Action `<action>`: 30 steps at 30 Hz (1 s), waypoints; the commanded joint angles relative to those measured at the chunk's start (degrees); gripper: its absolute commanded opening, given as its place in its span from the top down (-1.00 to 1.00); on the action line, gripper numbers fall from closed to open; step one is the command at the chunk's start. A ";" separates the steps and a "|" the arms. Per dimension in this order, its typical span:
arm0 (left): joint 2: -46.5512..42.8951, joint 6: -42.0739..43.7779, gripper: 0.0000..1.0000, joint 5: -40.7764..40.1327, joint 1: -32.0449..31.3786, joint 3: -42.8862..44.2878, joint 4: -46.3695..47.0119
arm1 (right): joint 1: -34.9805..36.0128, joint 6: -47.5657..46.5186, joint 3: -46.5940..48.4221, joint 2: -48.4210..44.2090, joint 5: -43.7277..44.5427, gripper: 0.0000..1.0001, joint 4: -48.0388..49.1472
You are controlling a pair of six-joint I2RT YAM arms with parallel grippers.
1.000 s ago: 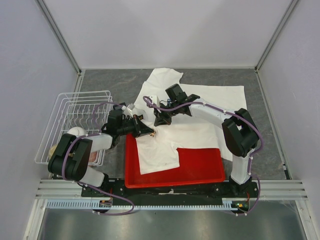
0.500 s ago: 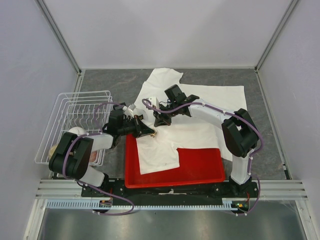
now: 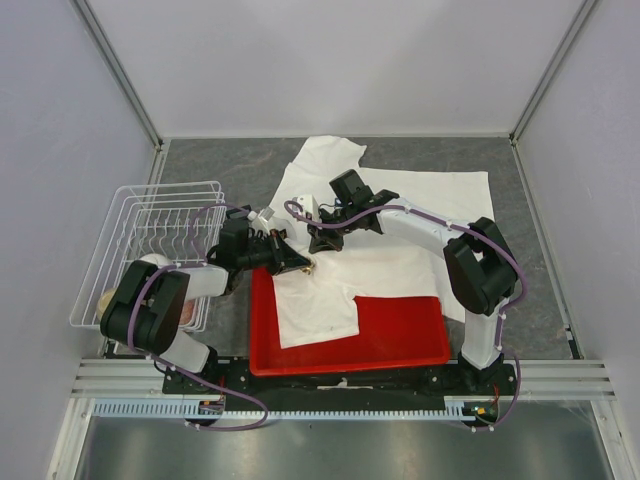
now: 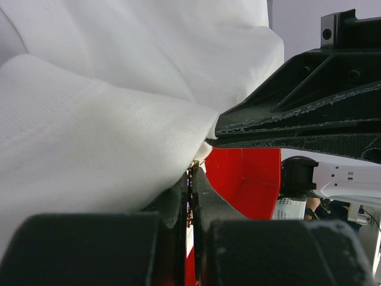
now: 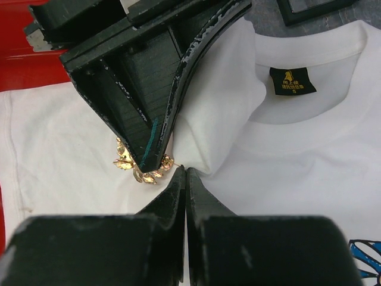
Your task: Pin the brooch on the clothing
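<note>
One brooch sits clamped in the left gripper; right gripper pinches one T-shirt (a fold).

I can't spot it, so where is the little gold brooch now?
Right wrist view, centre-left: the small gold leafy metal brooch is pinched by the left pincer, against the white T-shirt, beside the right pincer.

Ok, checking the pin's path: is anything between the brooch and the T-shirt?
Nothing visible. The brooch, clamped in the left gripper, sits right beside the T-shirt fold that the right gripper pinches.
</note>
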 commanded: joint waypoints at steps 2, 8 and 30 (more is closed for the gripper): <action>0.17 1.45 0.96 -1.46 -0.43 4.20 9.42 | 2.39 -1.24 -0.96 -1.89 -5.09 1.00 -3.37; 0.25 1.01 0.96 -1.54 -0.43 4.02 10.21 | 2.74 -2.73 -1.05 -2.33 -5.35 1.00 -4.68; 0.52 1.36 0.96 -1.81 -0.52 4.02 10.65 | 4.50 -7.91 -0.96 -3.21 -6.14 1.00 -9.25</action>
